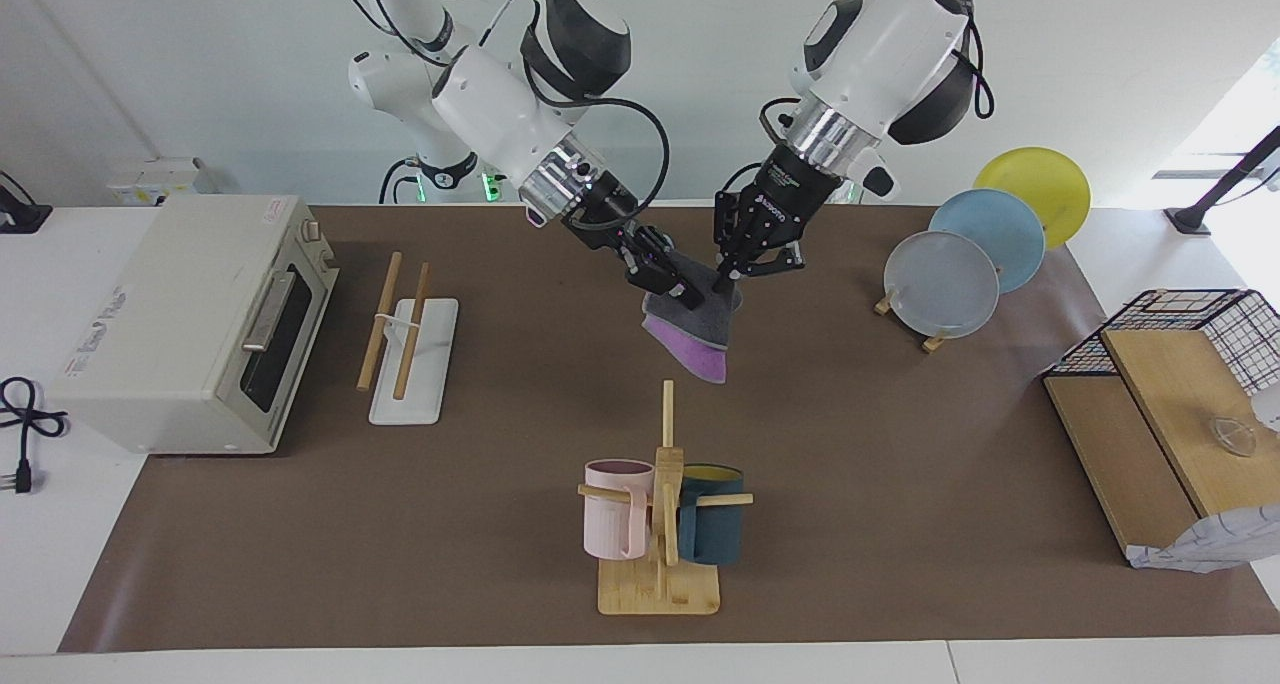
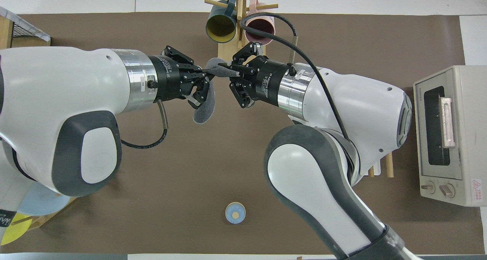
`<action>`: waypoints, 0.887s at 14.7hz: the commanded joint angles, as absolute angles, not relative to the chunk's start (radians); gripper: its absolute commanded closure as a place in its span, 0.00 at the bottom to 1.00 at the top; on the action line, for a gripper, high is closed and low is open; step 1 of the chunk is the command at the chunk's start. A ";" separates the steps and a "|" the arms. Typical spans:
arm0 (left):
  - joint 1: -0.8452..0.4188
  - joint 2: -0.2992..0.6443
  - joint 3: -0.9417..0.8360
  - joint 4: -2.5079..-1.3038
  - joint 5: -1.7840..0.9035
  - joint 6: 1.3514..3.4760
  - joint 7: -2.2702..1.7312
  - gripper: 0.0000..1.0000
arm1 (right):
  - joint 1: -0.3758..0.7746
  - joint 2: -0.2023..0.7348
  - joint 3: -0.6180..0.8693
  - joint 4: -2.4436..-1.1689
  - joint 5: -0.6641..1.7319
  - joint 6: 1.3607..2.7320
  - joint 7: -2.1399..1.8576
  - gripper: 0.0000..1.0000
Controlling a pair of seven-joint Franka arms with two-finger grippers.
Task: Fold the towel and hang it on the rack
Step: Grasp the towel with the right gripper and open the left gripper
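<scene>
Both grippers meet in the air over the middle of the brown mat, on the robots' side of the mug tree point(image 1: 660, 504), and share the towel point(image 1: 690, 334) between them. The right gripper point(image 1: 680, 289) is clamped on the towel's upper edge. The left gripper point(image 1: 728, 282) has its fingertips drawn together on the same edge just beside it, so the cloth looks pinched at two neighbouring points. The overhead view shows that edge as a short grey band stretched from one set of fingertips to the other.

The towel hangs down in soft folds, already doubled: the dark grey face lies outward on top and the purple face shows along the lower flap, which ends in a loose corner above the mat. It is thin, limp cloth with a slightly napped surface, and it will swing and sag when carried.

The rack point(image 1: 410, 349) stands well apart from the mug tree, toward the right arm's end of the table and just beside the toaster oven point(image 1: 190, 324). Its two pale wooden rods lie parallel over a flat white base, their long axis running from near the robots outward. The right arm is the nearer one, so the carry likely falls to it, with the held edge turned in line with the rods.
</scene>
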State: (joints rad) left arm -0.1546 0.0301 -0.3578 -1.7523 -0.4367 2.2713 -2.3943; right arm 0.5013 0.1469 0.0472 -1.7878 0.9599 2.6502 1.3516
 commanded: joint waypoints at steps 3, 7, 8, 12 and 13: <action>-0.166 -0.021 -0.347 -1.818 -0.453 2.286 -2.370 0.00 | 0.483 0.161 0.049 -1.763 0.966 2.583 1.249 1.00; -0.135 -0.055 -0.342 -1.884 -0.453 2.286 -2.193 0.00 | 0.411 0.138 0.044 -1.761 0.775 2.328 0.987 1.00; -0.105 -0.070 -0.342 -1.919 -0.453 2.289 -2.087 0.00 | 0.397 0.124 0.044 -1.763 0.694 2.260 0.903 1.00; -0.016 -0.101 -0.341 -1.985 -0.454 2.272 -1.770 0.00 | 0.328 0.057 0.043 -1.813 0.449 2.019 0.706 1.00; 0.012 -0.101 -0.341 -1.986 -0.454 2.261 -1.693 0.00 | 0.304 0.040 0.043 -1.831 0.396 1.973 0.663 1.00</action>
